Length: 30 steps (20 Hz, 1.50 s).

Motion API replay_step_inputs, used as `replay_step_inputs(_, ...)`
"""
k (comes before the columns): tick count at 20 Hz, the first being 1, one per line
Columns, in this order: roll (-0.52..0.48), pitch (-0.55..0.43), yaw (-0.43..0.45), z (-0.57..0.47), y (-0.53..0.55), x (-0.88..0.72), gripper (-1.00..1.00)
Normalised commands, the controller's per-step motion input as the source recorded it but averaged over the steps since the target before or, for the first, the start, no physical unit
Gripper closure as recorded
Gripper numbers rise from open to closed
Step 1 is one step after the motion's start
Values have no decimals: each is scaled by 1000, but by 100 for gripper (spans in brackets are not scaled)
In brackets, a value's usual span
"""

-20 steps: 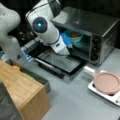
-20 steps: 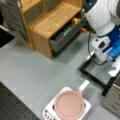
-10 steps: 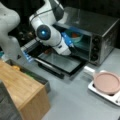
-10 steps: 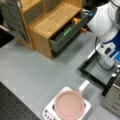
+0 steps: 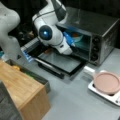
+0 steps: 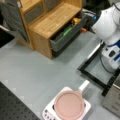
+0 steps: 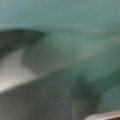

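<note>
Grey surface (image 5: 82, 100) everywhere, dark backdrop behind; so the toaster oven (image 5: 100, 37) sits in the upper right of a front view with its door (image 5: 61, 62) dropped flat open toward the middle of the frame, and the white arm (image 5: 50, 32) is leaning in from the upper left over that door; the tool (image 5: 72, 41) is reaching into the oven mouth, right up against a teal bowl (image 5: 77, 37) that sits inside on the rack with something orange in it; the tool is spread, but can't tell whether it's touching the bowl, the blue bits of the wrist cover that spot; wrist view is just a teal blur (image 7: 75, 37) filling the upper part with grey smears below, so the bowl is very close to the camera; in a front view the arm (image 6: 110, 27) shows at the right edge above the open door (image 6: 100, 67); pink pan (image 5: 107, 82) with a white handle sits on a small white cooker (image 5: 100, 92) at the lower right, well apart from the tool; same pan (image 6: 68, 105) is bottom centre in a front view; wooden cabinet (image 6: 47, 22) upper left there, with its grey drawer (image 6: 66, 35) pulled out and yellow, green and orange things inside.
</note>
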Motion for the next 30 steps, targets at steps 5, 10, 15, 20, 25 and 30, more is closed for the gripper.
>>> replay_step_inputs(5,84,-119,-114,-126,78,-1,100)
replay_step_inputs(10,102,-116,-104,-94,88,-6,100)
replay_step_inputs(15,91,-126,-88,-100,58,-7,100)
replay_step_inputs(20,87,-102,-69,-107,-14,-19,100)
replay_step_inputs(25,49,-91,-33,-113,-115,-62,100)
replay_step_inputs(30,-2,-81,76,-99,-279,-86,100)
